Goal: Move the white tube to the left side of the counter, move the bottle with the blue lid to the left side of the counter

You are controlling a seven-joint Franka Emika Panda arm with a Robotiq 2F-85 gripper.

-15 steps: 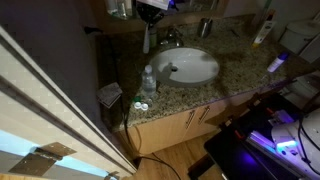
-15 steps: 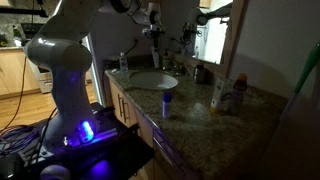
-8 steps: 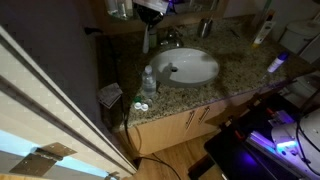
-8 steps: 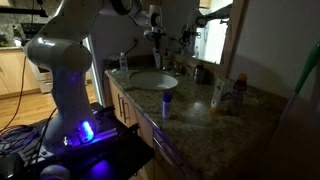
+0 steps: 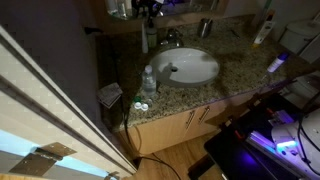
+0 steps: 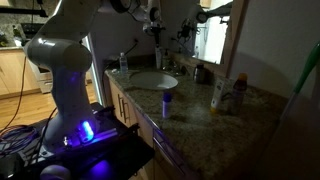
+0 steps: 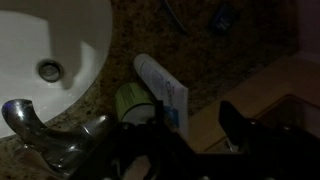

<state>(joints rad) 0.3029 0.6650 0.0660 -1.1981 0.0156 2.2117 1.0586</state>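
The white tube (image 7: 160, 88) shows in the wrist view on the granite counter (image 7: 200, 50), just beside my gripper's left finger. My gripper (image 7: 195, 125) is open, and bare counter and wood show between its dark fingers. In an exterior view the tube (image 5: 146, 38) stands upright at the counter's left back corner, with the gripper (image 5: 150, 9) lifted just above it. The bottle with the blue lid (image 5: 276, 64) stands far off at the right front edge of the counter (image 5: 240, 60). It also shows near the front edge in an exterior view, bottle with the blue lid (image 6: 167, 101).
The oval white sink (image 5: 190, 66) and its faucet (image 7: 45, 135) lie beside the tube. A green soap bottle (image 7: 127, 98) stands against it. A clear water bottle (image 5: 148, 80) stands front left. Another white bottle (image 6: 217, 95) and a red-capped one (image 6: 238, 94) stand at the right.
The jaws have opened and let go of the white tube. The gripper has risen a little above it, and the tube stays standing where it was.
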